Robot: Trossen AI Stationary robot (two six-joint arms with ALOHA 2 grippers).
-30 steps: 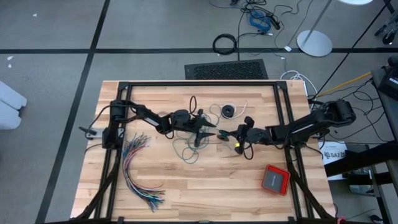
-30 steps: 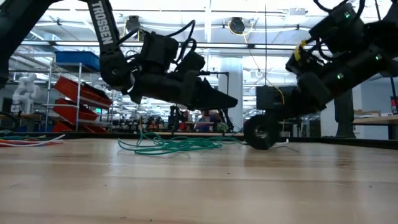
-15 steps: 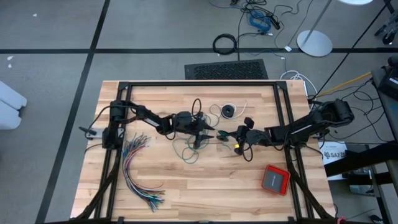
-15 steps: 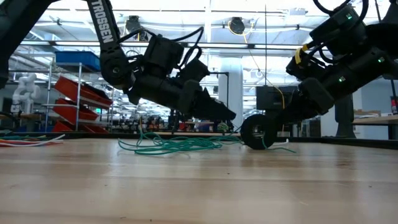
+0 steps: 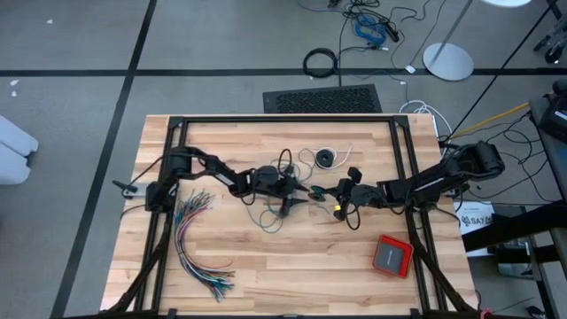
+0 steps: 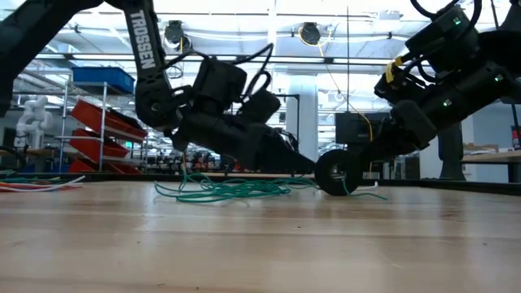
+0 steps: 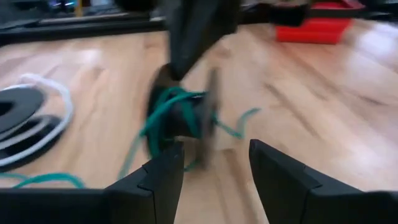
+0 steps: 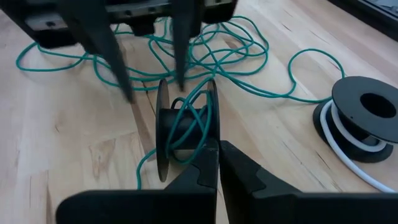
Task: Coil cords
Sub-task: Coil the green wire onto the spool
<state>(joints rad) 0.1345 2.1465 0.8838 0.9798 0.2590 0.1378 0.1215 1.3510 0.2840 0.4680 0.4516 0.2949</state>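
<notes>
So the left end effector (image 5: 299,196) hangs with fingers spread, gripping nothing, just beside the small black spool (image 8: 185,132) — the right end effector (image 8: 217,163) is clamped on its flange, teal-green cord (image 8: 211,46) trailing loose over the surface (image 5: 266,266).
</notes>
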